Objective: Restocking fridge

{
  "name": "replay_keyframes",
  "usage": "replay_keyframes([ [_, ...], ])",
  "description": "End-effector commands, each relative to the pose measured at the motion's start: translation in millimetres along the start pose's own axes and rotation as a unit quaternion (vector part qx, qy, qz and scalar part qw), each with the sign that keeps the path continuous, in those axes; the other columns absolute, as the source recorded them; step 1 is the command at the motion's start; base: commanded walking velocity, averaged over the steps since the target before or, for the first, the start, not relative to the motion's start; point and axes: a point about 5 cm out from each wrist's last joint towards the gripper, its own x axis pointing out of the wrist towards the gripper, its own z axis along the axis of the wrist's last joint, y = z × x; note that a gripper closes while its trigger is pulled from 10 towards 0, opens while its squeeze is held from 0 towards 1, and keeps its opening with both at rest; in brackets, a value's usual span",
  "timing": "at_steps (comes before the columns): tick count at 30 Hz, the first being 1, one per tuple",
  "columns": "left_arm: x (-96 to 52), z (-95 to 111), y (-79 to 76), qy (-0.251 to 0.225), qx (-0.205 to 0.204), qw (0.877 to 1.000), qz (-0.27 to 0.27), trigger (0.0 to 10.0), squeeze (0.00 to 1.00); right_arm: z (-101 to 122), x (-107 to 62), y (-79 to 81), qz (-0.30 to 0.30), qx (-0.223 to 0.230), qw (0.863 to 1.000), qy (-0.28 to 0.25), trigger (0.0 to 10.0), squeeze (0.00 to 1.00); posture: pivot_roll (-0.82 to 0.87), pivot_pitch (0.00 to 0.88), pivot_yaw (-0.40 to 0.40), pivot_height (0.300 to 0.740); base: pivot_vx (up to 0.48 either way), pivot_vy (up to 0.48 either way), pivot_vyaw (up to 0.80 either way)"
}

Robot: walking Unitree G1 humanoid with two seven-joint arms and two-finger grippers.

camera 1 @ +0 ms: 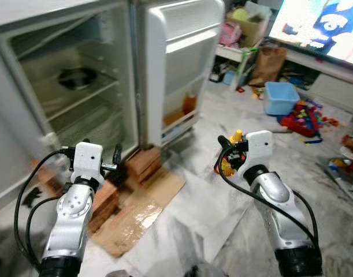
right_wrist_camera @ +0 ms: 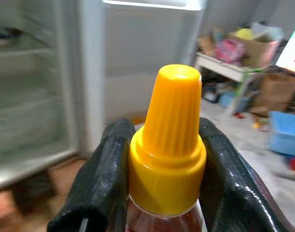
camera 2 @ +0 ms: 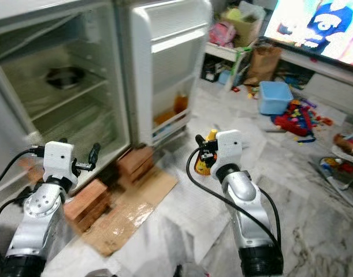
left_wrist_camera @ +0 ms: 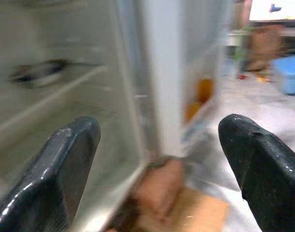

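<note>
Between right gripper (right_wrist_camera: 169,193) jaws: yellow-capped bottle (right_wrist_camera: 170,140)

right gripper (camera 2: 204,154) clamps yellow-capped bottle (camera 2: 206,157) | fridge (camera 2: 78,86) open | left gripper (camera 2: 84,158) spread

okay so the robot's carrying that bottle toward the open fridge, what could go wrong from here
1. The right gripper holds the bottle only by its yellow cap, so it could swing or slip as the robot walks.
2. Bricks and a cardboard sheet lie on the floor before the fridge, a possible trip hazard.
3. The fridge door stands open beside the path; the right arm might clip it.
</note>
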Motion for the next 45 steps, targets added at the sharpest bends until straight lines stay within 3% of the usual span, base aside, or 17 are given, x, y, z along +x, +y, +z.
replay_keyframes([
  [1,0.7,2.8,12.4,-0.004,0.014,1.000,0.021,10.0,0.00,15.6,5.5,4.5,0.013,-0.003,0.999,-0.037,10.0,0.00,0.05,0.000,-0.074,0.716,0.420,0.000,0.00],
  [15,1.1,-0.6,13.9,0.007,0.029,0.999,0.037,10.0,0.00,29.3,16.9,3.3,0.037,-0.042,0.996,-0.071,10.0,0.00,0.06,0.000,-0.080,0.716,0.357,-0.316,0.00],
  [22,0.5,-2.1,15.3,0.010,0.028,0.998,0.046,10.0,0.00,31.4,17.7,6.5,0.051,-0.038,0.995,-0.079,10.0,0.00,0.06,0.000,-0.079,0.716,0.311,-0.362,0.21],
  [34,0.9,-4.1,17.0,0.019,0.040,0.997,0.061,10.0,0.00,34.1,19.0,10.7,0.061,-0.039,0.993,-0.091,10.0,0.00,0.06,0.000,-0.078,0.716,0.298,-0.373,0.70],
  [45,1.2,-4.6,20.7,0.021,0.051,0.996,0.074,10.0,0.00,39.3,21.9,13.0,0.062,-0.026,0.992,-0.108,10.0,0.00,0.07,0.000,-0.070,0.716,0.288,-0.382,0.00],
])
